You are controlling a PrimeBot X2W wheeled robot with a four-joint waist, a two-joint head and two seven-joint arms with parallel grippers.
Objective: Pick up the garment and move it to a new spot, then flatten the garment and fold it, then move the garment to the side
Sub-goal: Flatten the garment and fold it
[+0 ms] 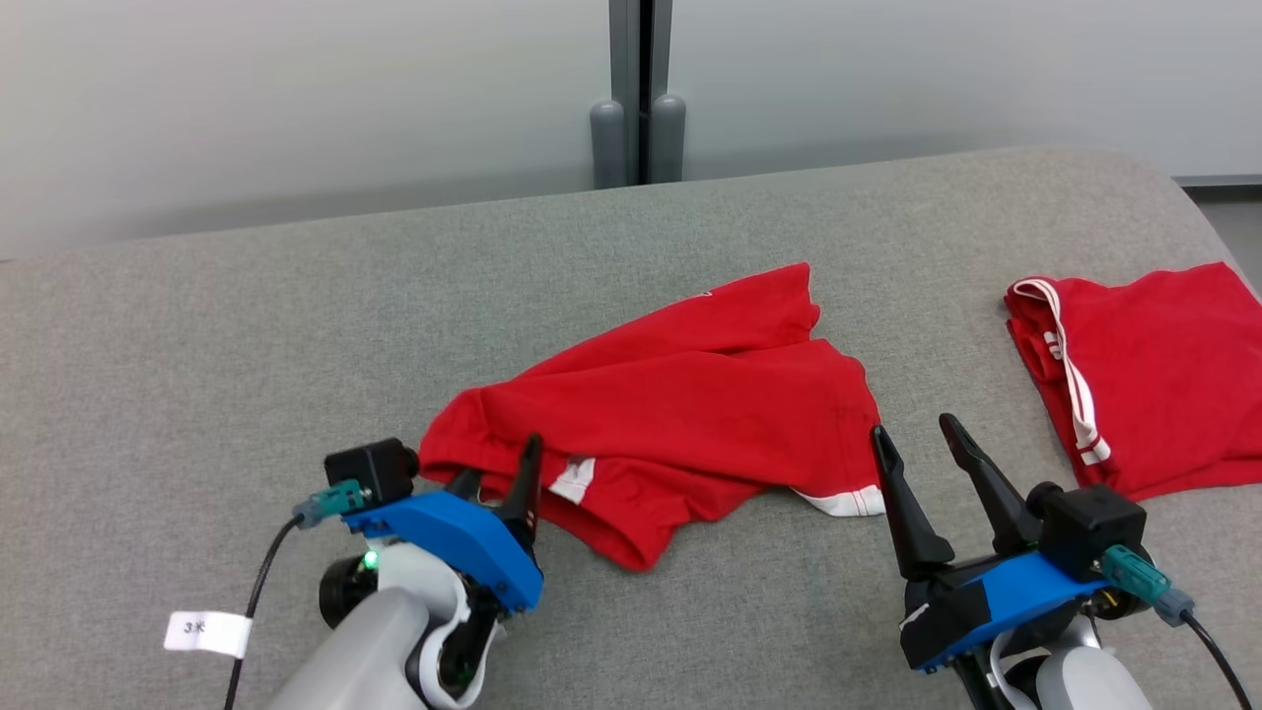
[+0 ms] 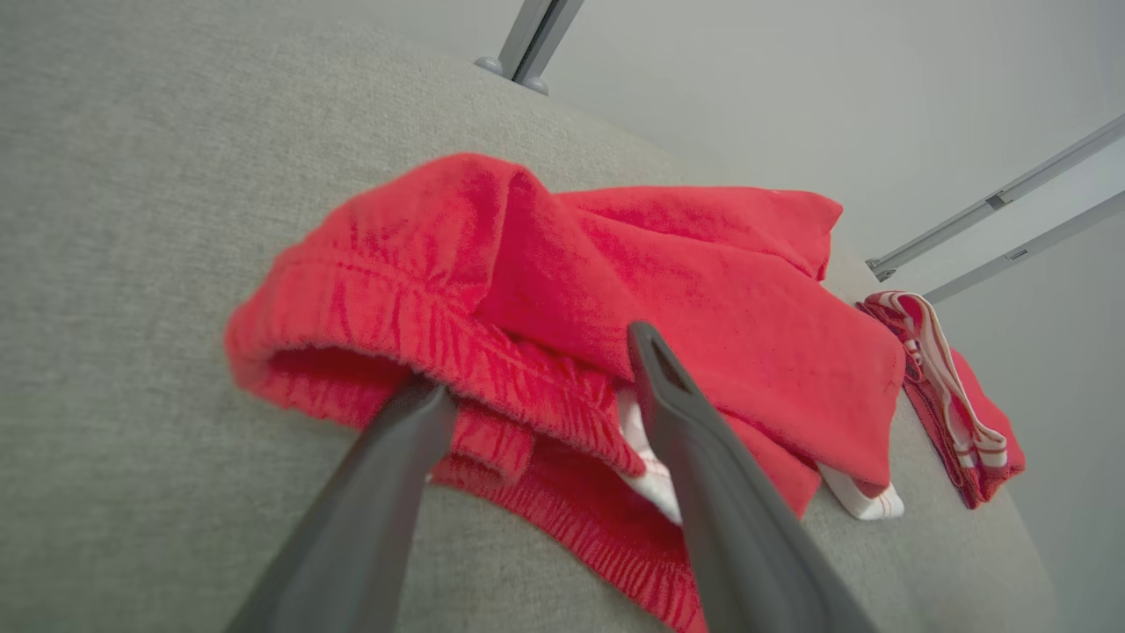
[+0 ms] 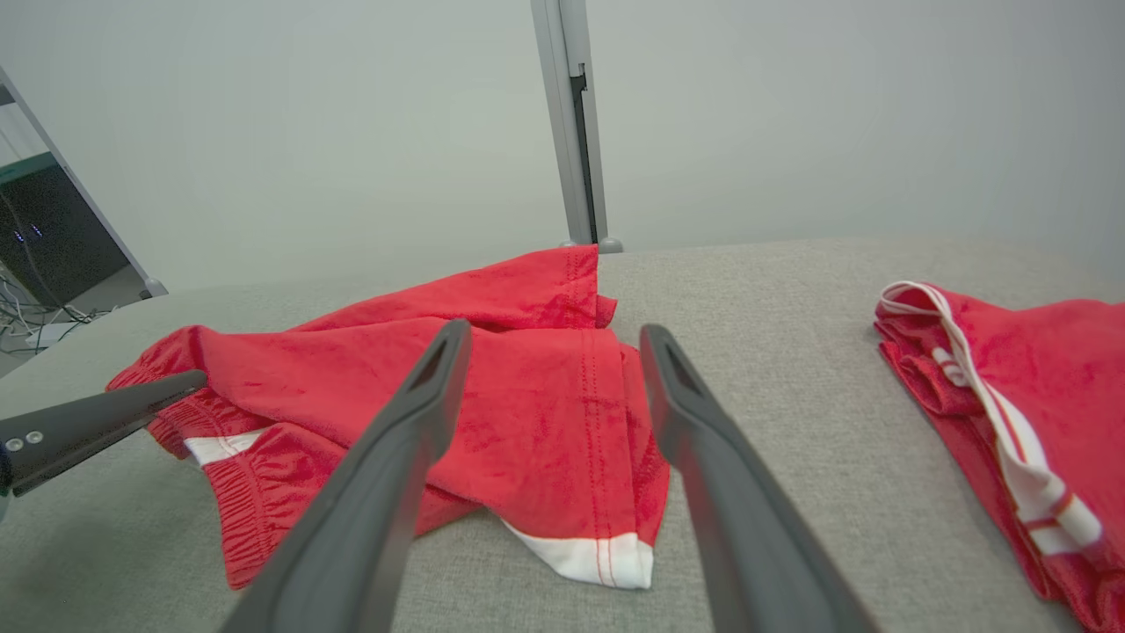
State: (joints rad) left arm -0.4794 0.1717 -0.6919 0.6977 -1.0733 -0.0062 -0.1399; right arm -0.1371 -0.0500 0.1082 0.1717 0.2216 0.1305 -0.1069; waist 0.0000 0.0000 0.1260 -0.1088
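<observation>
A crumpled red garment (image 1: 680,414) is seen in the middle of a grey cloth-covered counter (image 1: 197,375). Its long axis is laid across the counter, from the near left to the far right. In the head view it is placed between the two tools and a little beyond them.

The left tool (image 1: 498,480) is set at the garment's left end. In the left wrist view its two fingers are spread, with the gathered waistband (image 2: 395,308) lying between and just past the tips. Cloth is touched there, but nothing is seen to be pinched.

The right tool (image 1: 915,434) is held just beside the garment's right edge, near the white hem (image 1: 848,501). Its fingers are spread too, and nothing is held.

The left tool is judged the nearer one, so a grasp at the waistband would be reached first from that side.

A second red garment (image 1: 1154,375), folded and striped in white, is laid well apart at the counter's right.
</observation>
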